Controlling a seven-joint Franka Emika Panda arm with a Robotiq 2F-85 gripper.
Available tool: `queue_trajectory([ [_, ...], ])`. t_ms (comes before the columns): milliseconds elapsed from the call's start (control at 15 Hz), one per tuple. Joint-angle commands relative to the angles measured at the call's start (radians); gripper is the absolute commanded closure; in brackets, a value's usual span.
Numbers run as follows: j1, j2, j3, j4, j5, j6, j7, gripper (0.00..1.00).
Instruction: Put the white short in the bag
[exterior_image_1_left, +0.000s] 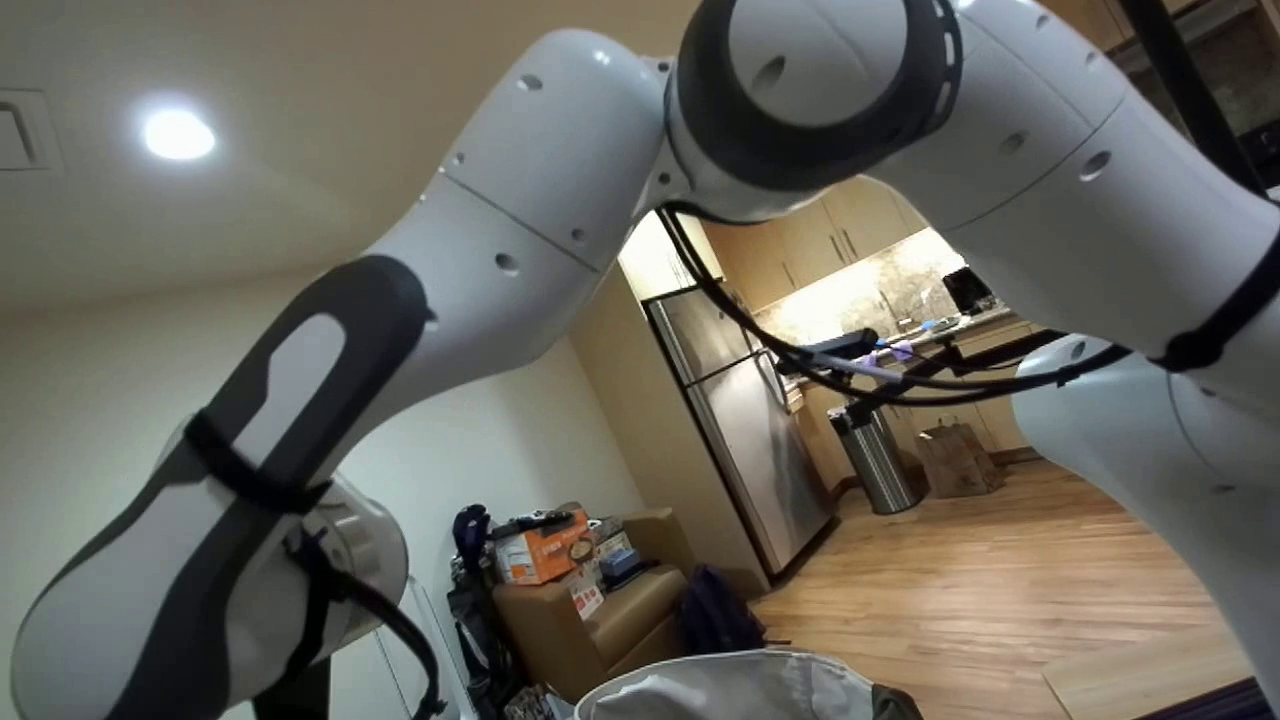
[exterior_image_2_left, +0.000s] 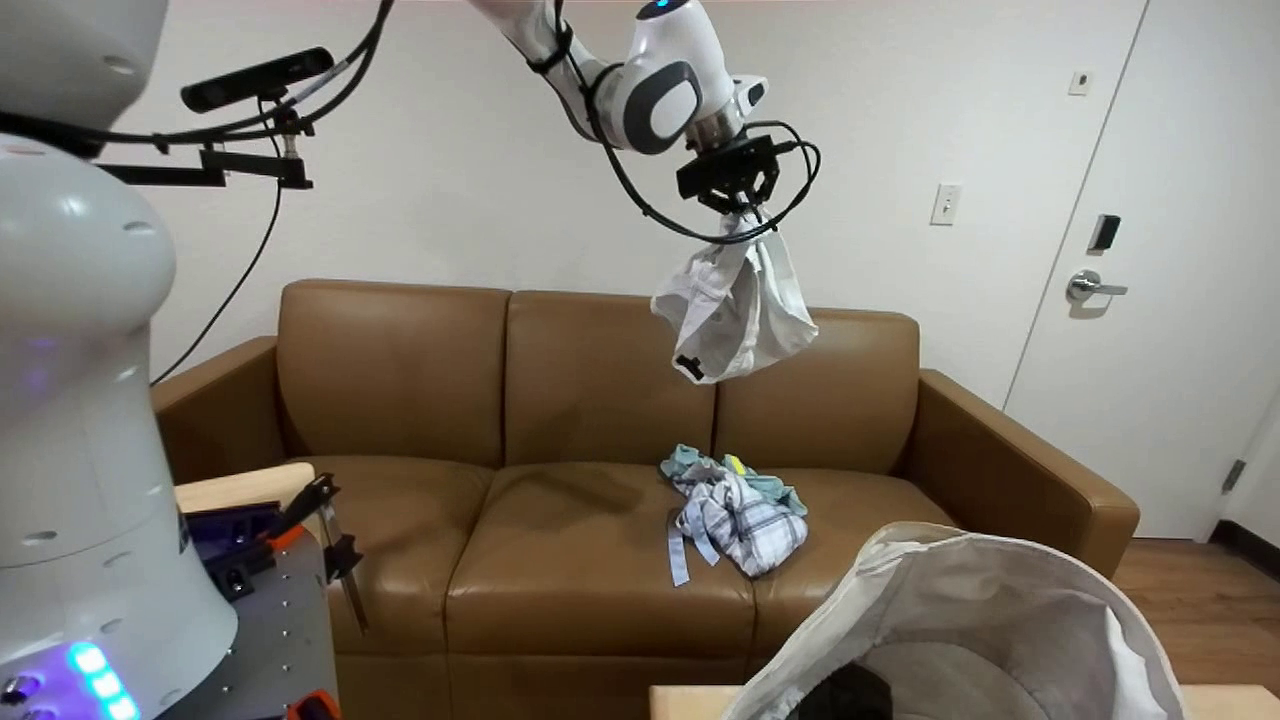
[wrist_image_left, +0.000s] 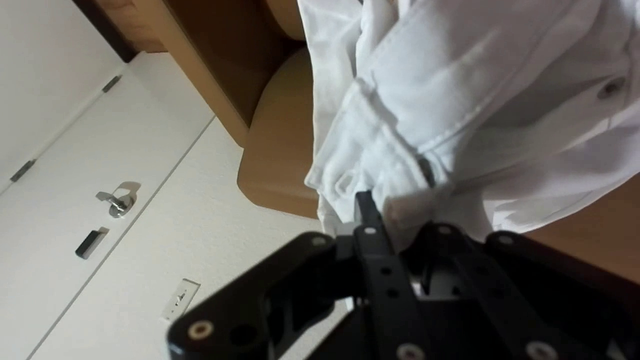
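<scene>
The white shorts (exterior_image_2_left: 742, 310) hang bunched from my gripper (exterior_image_2_left: 745, 203) in an exterior view, in the air above the sofa's right part. In the wrist view the shorts (wrist_image_left: 465, 95) fill the upper right, and my gripper (wrist_image_left: 392, 212) is shut on a fold of them; the fabric hides one fingertip. The bag (exterior_image_2_left: 985, 605) is a pale, open-topped cloth bag at the lower right of an exterior view, with a black thing inside. Its rim and wall (exterior_image_1_left: 725, 690) also show at the bottom of an exterior view, where my gripper is out of sight. The shorts are apart from the bag.
A brown sofa (exterior_image_2_left: 590, 560) stands along the wall. A pile of plaid and teal clothes (exterior_image_2_left: 745, 515) lies on its seat. The bag stands at a light wooden surface (exterior_image_2_left: 690, 702). A door (exterior_image_2_left: 1180, 300) is at the right. Cables (exterior_image_2_left: 650, 215) loop beside the wrist.
</scene>
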Motion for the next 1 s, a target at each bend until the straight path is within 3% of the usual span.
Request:
queue_trajectory([
  [0, -0.009, -0.043, 0.010, -0.045, 0.012, 0.001, -0.011, 0.85],
  [200, -0.017, -0.113, 0.019, -0.119, 0.015, 0.001, -0.019, 0.85],
  [267, -0.017, -0.116, 0.021, -0.124, 0.015, 0.001, -0.019, 0.94],
  [467, -0.126, -0.226, 0.121, -0.163, 0.167, -0.176, -0.239, 0.93],
  [667, -0.153, -0.330, 0.060, -0.212, 0.156, -0.357, -0.320, 0.93],
  [733, -0.321, -0.374, 0.202, -0.229, 0.050, -0.404, -0.268, 0.93],
  [933, -0.442, -0.493, 0.216, -0.275, -0.019, -0.578, -0.248, 0.94],
])
